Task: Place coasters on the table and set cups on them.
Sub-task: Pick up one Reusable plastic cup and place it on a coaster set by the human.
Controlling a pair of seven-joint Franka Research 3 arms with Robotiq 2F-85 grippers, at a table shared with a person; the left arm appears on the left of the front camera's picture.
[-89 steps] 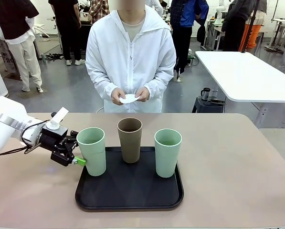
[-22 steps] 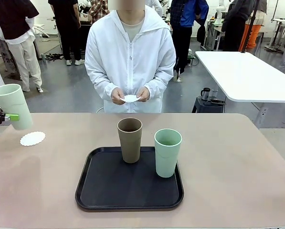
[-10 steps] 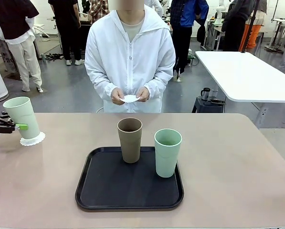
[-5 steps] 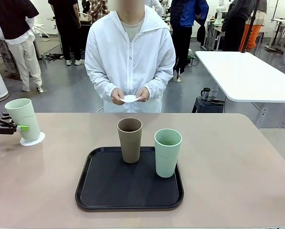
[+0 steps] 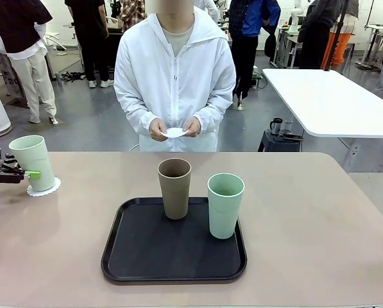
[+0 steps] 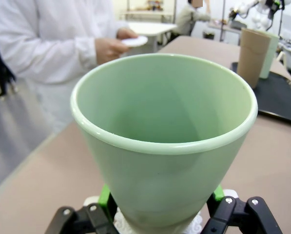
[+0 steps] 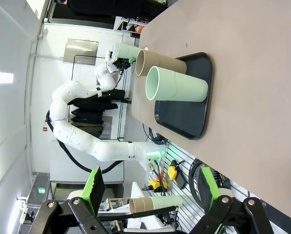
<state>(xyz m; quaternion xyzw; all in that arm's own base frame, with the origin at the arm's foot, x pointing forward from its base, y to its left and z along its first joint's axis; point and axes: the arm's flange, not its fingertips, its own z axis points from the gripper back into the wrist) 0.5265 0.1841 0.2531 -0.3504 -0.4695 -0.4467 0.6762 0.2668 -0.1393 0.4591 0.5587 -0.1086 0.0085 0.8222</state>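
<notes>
At the table's [image 5: 319, 231] far left a pale mint cup [image 5: 34, 160] stands upright on a white lacy coaster [image 5: 45, 188]. My left gripper [image 5: 29, 173] is shut on its lower part. In the left wrist view the green pads press both sides of this cup [image 6: 164, 146], and the coaster [image 6: 196, 225] peeks out beneath. A brown cup [image 5: 174, 188] and a second mint cup [image 5: 225, 205] stand on the black tray [image 5: 140, 256]. The person holds another coaster [image 5: 174, 133] in both hands. My right gripper [image 7: 151, 187] is open and holds nothing, well away from the tray [image 7: 184, 117].
The person in a white jacket stands at the far edge, centre. A white table [image 5: 332, 102] and a small dark mug [image 5: 276, 125] lie beyond the right side. Bare tabletop stretches on both sides of the tray.
The left gripper has carried the mint cup from the tray to the far left, so it now rests upright on the coaster. The person and the tray's cups have not moved.
</notes>
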